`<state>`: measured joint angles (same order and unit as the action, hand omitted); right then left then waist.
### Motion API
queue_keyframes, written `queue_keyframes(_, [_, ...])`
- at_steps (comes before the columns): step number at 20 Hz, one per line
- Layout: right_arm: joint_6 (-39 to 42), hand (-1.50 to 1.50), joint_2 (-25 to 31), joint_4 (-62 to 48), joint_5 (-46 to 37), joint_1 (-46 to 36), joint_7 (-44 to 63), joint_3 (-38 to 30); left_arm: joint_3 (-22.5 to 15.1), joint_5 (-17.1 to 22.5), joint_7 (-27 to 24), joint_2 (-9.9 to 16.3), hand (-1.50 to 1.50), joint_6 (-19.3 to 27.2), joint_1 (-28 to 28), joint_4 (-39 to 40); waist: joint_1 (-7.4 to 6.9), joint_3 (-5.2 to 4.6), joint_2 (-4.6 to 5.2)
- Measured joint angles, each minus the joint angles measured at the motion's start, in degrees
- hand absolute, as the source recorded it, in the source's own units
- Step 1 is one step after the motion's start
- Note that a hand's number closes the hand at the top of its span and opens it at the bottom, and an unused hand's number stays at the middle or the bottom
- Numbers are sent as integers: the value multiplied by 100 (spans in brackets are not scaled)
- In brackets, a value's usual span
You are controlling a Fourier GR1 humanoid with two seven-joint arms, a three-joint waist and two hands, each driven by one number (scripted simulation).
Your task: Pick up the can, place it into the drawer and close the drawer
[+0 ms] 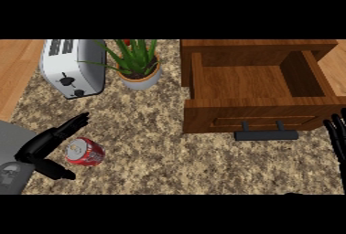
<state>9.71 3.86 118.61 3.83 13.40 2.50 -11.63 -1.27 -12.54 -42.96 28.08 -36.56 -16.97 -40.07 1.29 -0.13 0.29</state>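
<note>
Beside left hand (42,147), can (85,151) standing upright

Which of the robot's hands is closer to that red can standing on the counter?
The left hand. It is open right beside the red can, fingers and thumb on either side. The right hand rests at the far right edge, beyond the open drawer.

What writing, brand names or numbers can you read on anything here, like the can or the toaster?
No text here can be read.
Red can: pale markings on its side, too blurred to read.
Toaster: black knobs, no visible label.
Wooden drawer and plant pot: no markings.
</note>
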Motion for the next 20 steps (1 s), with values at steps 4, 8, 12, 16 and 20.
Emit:
queue_keyframes(4, [-33, -150, -50, 118, -60, 31, 93, 75, -197, -66, -208, -87, -150, 162, -165, 339, 1, -1, 1])
queue_keyframes(8, [4, -150, -8, 164, 14, 49, 142, -6, -350, -90, -343, -143, -150, 276, -266, 555, -15, 1, -4])
queue_keyframes(12, [44, -150, 6, 255, 74, 95, 210, -38, -435, -90, -419, -213, -150, 353, -496, 856, -9, 2, -3])
queue_keyframes(16, [17, -150, -50, 347, 74, 132, 263, -22, -507, -69, -460, -256, -150, 377, -680, 1087, -7, 1, -1])
queue_keyframes(20, [-4, -150, -63, 510, 92, 130, 413, -4, -622, -91, -552, -385, -150, 463, -731, 1269, -10, 1, -1])
